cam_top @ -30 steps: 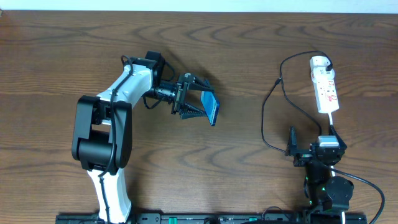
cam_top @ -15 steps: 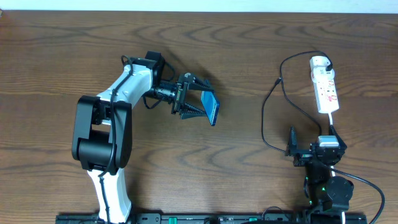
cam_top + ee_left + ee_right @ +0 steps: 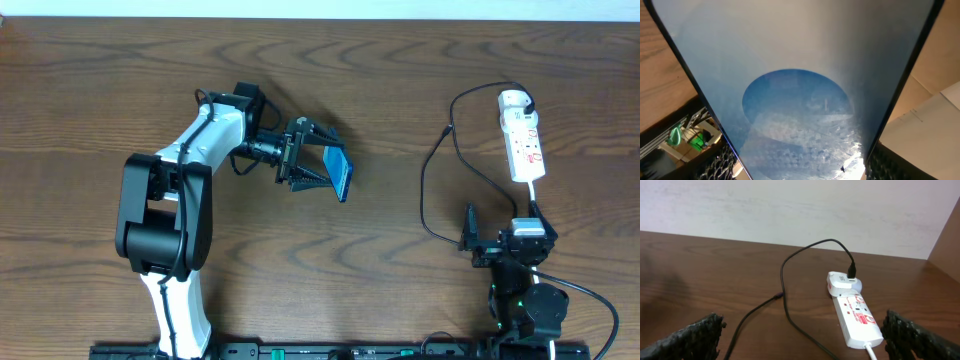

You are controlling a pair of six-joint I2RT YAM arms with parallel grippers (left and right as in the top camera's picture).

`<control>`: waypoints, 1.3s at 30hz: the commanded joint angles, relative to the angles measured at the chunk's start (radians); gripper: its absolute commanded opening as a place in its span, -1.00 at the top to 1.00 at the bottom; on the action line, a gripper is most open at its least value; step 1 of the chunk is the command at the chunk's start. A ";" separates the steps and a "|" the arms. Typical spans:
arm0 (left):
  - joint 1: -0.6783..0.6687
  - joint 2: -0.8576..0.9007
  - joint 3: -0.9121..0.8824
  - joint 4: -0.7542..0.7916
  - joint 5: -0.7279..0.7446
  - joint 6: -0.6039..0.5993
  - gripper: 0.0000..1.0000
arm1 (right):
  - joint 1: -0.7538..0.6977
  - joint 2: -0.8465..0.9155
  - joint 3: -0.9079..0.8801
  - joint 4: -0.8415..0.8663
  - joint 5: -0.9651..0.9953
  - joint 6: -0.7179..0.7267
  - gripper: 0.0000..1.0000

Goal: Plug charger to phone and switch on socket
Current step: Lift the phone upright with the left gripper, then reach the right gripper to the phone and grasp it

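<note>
My left gripper [image 3: 322, 167] is shut on the phone [image 3: 340, 173], a slim handset with a blue screen, and holds it on edge above the table's middle. In the left wrist view the phone's screen [image 3: 795, 90] fills the frame between my fingers. The white socket strip [image 3: 523, 135] lies at the far right, with a white adapter at its far end. The black charger cable [image 3: 430, 185] loops from that adapter to a free plug tip [image 3: 449, 129] on the table. My right gripper [image 3: 497, 243] is open and empty, near the front edge, below the strip. The right wrist view shows the strip [image 3: 855, 315] and the cable [image 3: 785, 287].
The strip's white cord [image 3: 533, 195] runs toward my right arm. A pale wall [image 3: 790, 210] stands behind the table's far edge.
</note>
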 commanded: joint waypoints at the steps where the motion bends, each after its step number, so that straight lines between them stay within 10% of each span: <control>1: 0.002 -0.035 0.021 -0.003 0.056 0.009 -0.42 | -0.001 -0.003 -0.001 -0.004 0.008 0.005 -0.99; 4: 0.002 -0.035 0.021 -0.003 0.056 0.009 -0.41 | -0.001 -0.003 -0.001 -0.003 -0.016 0.015 -0.99; 9: 0.002 -0.035 0.021 -0.003 0.053 0.009 -0.41 | -0.001 -0.003 -0.001 0.002 -0.060 0.807 -0.99; 12: 0.002 -0.035 0.021 -0.003 0.053 0.009 -0.41 | -0.001 -0.003 -0.001 0.010 -0.018 0.980 -0.98; 20: 0.002 -0.035 0.021 -0.003 0.053 0.010 -0.41 | -0.001 0.072 0.038 -0.069 -0.013 0.895 -0.99; 30: 0.002 -0.035 0.021 -0.003 0.053 0.009 -0.41 | -0.001 0.680 0.500 -0.293 -0.184 0.890 -0.99; 39: 0.002 -0.035 0.021 -0.002 0.042 0.010 -0.40 | 0.023 0.891 0.554 -0.132 -0.363 0.789 -0.98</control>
